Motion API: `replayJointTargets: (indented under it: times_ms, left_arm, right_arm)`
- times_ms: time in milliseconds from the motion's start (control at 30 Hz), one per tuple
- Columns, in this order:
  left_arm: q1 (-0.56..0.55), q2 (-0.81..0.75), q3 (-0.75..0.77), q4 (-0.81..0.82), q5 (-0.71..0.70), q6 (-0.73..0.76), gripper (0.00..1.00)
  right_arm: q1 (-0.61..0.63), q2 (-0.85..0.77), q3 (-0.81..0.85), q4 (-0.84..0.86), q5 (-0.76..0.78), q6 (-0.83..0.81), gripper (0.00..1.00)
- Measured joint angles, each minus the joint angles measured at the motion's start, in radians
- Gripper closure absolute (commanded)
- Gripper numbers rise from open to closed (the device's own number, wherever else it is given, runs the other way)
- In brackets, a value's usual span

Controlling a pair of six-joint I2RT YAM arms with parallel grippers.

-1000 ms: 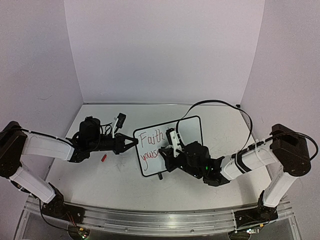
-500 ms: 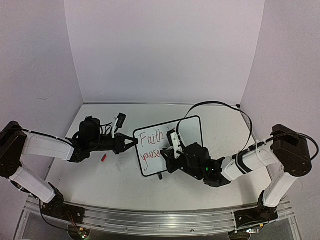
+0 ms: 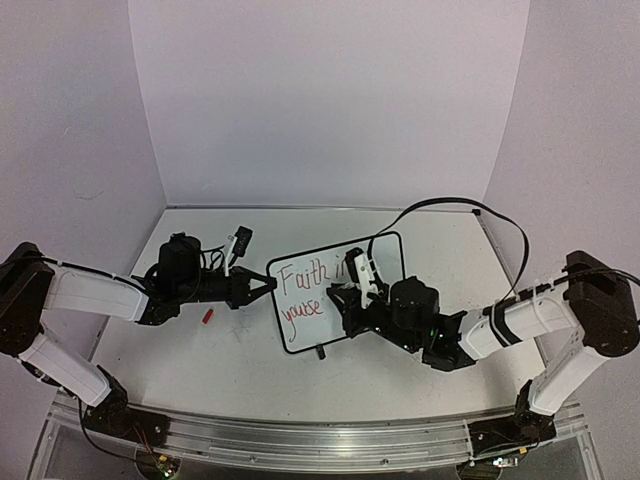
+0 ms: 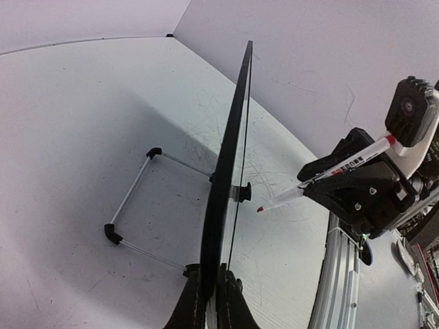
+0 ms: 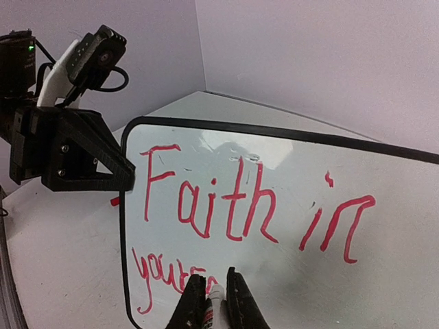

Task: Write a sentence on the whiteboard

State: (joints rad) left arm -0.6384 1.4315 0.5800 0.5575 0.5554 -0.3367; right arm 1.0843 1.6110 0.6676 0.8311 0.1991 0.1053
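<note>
1. The table (image 3: 200, 350) carries the whole setup. The whiteboard (image 3: 300, 290) stands near its centre between the two arms, tilted back on a wire stand (image 4: 137, 199) so that the writing face points toward the right arm.

2. The face reads "Faith in" on the top row, with a second row begun below it ("yourse", partly hidden). The sentence appears unfinished.

3. The left gripper (image 3: 262, 286) has its fingers pressed together on the board's left frame edge. This is probably a brace: a light board on a wire stand would slide or tip under pen pressure.

4. The right gripper (image 5: 212, 301) pinches a red marker (image 4: 322, 175) by its barrel, tip aimed at the second row. Holding the barrel steeply to the face suits short strokes. Whether the tip touches the face cannot be told.

5. A small red piece (image 3: 208, 315), possibly the marker's cap, lies on the table beside the left arm, away from the writing area.
</note>
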Motion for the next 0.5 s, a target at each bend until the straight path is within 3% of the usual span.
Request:
replayJointTargets:
  times_ms: [500]
  left_arm:
    - [0.0, 0.0, 0.0, 0.0, 0.0, 0.0, 1.0]
  right_arm:
    - [-0.004, 0.046, 0.041, 0.007, 0.051, -0.012, 1.0]
